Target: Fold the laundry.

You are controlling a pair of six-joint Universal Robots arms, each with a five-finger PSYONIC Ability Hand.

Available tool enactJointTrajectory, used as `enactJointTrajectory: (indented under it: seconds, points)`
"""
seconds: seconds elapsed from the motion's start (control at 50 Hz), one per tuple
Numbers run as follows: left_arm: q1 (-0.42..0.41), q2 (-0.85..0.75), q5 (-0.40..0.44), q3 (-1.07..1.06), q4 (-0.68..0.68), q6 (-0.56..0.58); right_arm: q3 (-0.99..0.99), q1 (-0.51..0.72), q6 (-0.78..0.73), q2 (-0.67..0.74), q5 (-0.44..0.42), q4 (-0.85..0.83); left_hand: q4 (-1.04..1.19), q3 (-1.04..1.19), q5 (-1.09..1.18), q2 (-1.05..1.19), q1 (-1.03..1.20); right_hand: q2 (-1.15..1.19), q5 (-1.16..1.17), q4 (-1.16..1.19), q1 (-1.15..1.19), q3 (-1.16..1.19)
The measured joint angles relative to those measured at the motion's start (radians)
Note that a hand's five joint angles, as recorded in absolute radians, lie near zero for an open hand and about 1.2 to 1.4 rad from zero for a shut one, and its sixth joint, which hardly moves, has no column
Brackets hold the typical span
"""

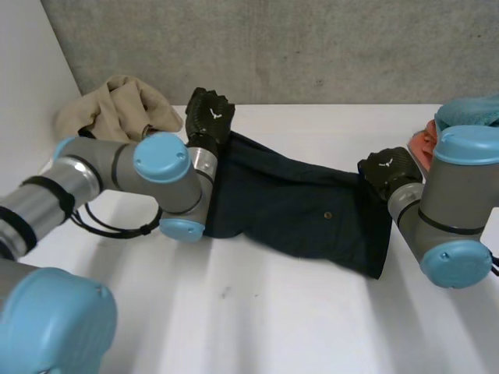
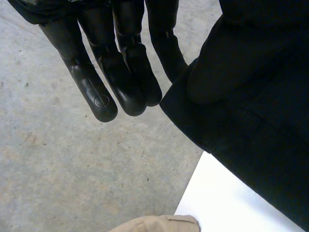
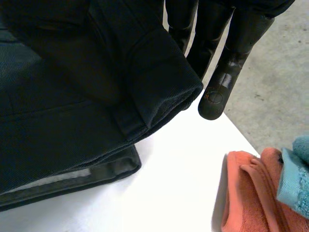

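A dark navy garment (image 1: 296,206) with a small button lies spread across the white table (image 1: 273,312). My left hand (image 1: 210,115) is at its far left corner. In the left wrist view the hand's straight fingers (image 2: 120,87) pinch the garment's edge (image 2: 251,121), and the cloth bulges over the thumb. At the garment's far right corner is my right hand (image 1: 387,171). Its fingers (image 3: 231,63) stand behind a folded corner of the garment (image 3: 72,96) and grip it, with the thumb hidden under the cloth.
A crumpled beige garment (image 1: 117,109) lies at the table's back left, close to my left hand. An orange towel (image 1: 425,144) with a teal one (image 1: 468,113) on top sits at the right edge, beside my right hand. The concrete wall is just behind.
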Motion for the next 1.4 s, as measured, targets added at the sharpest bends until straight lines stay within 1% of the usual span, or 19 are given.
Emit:
enactJointTrajectory:
  seconds: [0.08,0.12,0.16,0.18,0.2,0.24,0.34,0.46,0.58,0.6,0.72,0.8,0.88,0.98,1.24,1.3,1.32,1.36,1.4]
  points:
    - [-0.001,-0.069,0.004,0.067,-0.002,0.000,-0.029,-0.002,-0.022,0.046,0.000,-0.024,-0.037,-0.040,-0.019,-0.041,-0.008,0.000,0.000,0.000,0.000,0.000]
    - [-0.003,-0.093,0.007,0.084,-0.001,-0.001,-0.049,-0.001,-0.036,0.069,0.003,-0.029,-0.268,-0.258,-0.226,-0.278,-0.224,-0.026,-0.011,-0.033,-0.008,-0.027]
    - [-0.006,-0.108,0.011,0.091,0.001,-0.001,-0.071,-0.001,-0.046,0.087,0.011,-0.031,-0.674,-0.670,-0.630,-0.681,-0.671,-0.357,-0.296,-0.341,-0.269,-0.333]
    - [-0.007,-0.110,0.012,0.092,0.001,-0.001,-0.077,-0.002,-0.048,0.090,0.015,-0.032,-0.708,-0.687,-0.666,-0.714,-0.704,-0.357,-0.296,-0.341,-0.269,-0.333]
    - [-0.009,-0.113,0.013,0.093,0.002,-0.001,-0.086,-0.002,-0.051,0.093,0.022,-0.031,-0.829,-0.806,-0.786,-0.816,-0.808,-0.519,-0.475,-0.519,-0.438,-0.512]
    - [-0.016,-0.114,0.014,0.093,0.003,-0.001,-0.102,-0.005,-0.052,0.092,0.044,-0.030,-0.928,-0.908,-0.886,-0.916,-0.873,-0.870,-0.826,-0.873,-0.715,-0.864]
    - [-0.034,-0.088,0.003,0.083,0.001,-0.001,-0.112,-0.021,-0.042,0.038,0.097,-0.029,-0.974,-0.958,-0.932,-0.967,-0.890,-0.952,-0.904,-0.957,-0.757,-0.968]
    - [-0.034,0.041,-0.044,-0.006,-0.016,-0.016,-0.071,-0.041,-0.013,-0.095,0.104,-0.005,-0.974,-0.958,-0.932,-0.967,-0.890,-0.952,-0.904,-0.957,-0.757,-0.968]
    - [-0.025,0.338,-0.071,-0.322,-0.044,-0.136,0.056,-0.060,0.098,-0.281,-0.015,0.156,-0.974,-0.958,-0.932,-0.967,-0.890,-0.952,-0.905,-0.957,-0.757,-0.968]
    - [-0.025,0.338,-0.071,-0.322,-0.044,-0.136,0.056,-0.060,0.098,-0.281,-0.015,0.156,-0.974,-0.958,-0.932,-0.967,-0.890,-0.952,-0.905,-0.957,-0.757,-0.968]
    - [-0.025,0.561,-0.076,-0.607,-0.102,-0.360,0.227,-0.084,0.215,-0.358,-0.165,0.275,-0.974,-0.958,-0.932,-0.966,-0.889,-0.952,-0.905,-0.957,-0.757,-0.968]
    - [-0.014,0.641,-0.077,-0.733,-0.186,-0.509,0.355,-0.090,0.244,-0.365,-0.217,0.244,-0.974,-0.958,-0.932,-0.967,-0.889,-0.949,-0.903,-0.956,-0.755,-0.962]
    - [0.006,0.679,-0.076,-0.820,-0.223,-0.581,0.441,-0.086,0.245,-0.354,-0.226,0.151,-0.974,-0.958,-0.932,-0.967,-0.889,-0.935,-0.879,-0.944,-0.752,-0.924]
    - [0.024,0.702,-0.078,-0.904,-0.207,-0.604,0.496,-0.080,0.238,-0.315,-0.214,0.025,-0.974,-0.958,-0.932,-0.967,-0.889,-0.861,-0.829,-0.876,-0.694,-0.863]
    - [0.039,0.747,-0.137,-1.060,-0.012,-0.598,0.496,-0.076,0.227,-0.213,-0.157,-0.102,-0.974,-0.958,-0.932,-0.967,-0.889,-0.822,-0.789,-0.837,-0.655,-0.817]
    - [0.038,0.792,-0.142,-1.123,0.085,-0.597,0.490,-0.076,0.224,-0.195,-0.143,-0.135,-0.974,-0.958,-0.932,-0.967,-0.889,-0.822,-0.789,-0.837,-0.655,-0.817]
    - [0.038,0.803,-0.141,-1.136,0.106,-0.596,0.489,-0.076,0.223,-0.192,-0.141,-0.142,-0.974,-0.958,-0.932,-0.967,-0.889,-0.429,-0.429,-0.459,-0.396,-0.444]
    - [0.037,0.820,-0.140,-1.156,0.140,-0.595,0.487,-0.076,0.222,-0.188,-0.140,-0.149,-0.974,-0.958,-0.932,-0.967,-0.889,-0.429,-0.429,-0.459,-0.396,-0.444]
    - [0.035,0.848,-0.138,-1.185,0.189,-0.592,0.484,-0.079,0.218,-0.185,-0.140,-0.157,-0.974,-0.958,-0.932,-0.967,-0.889,-0.062,-0.044,-0.048,-0.150,-0.055]
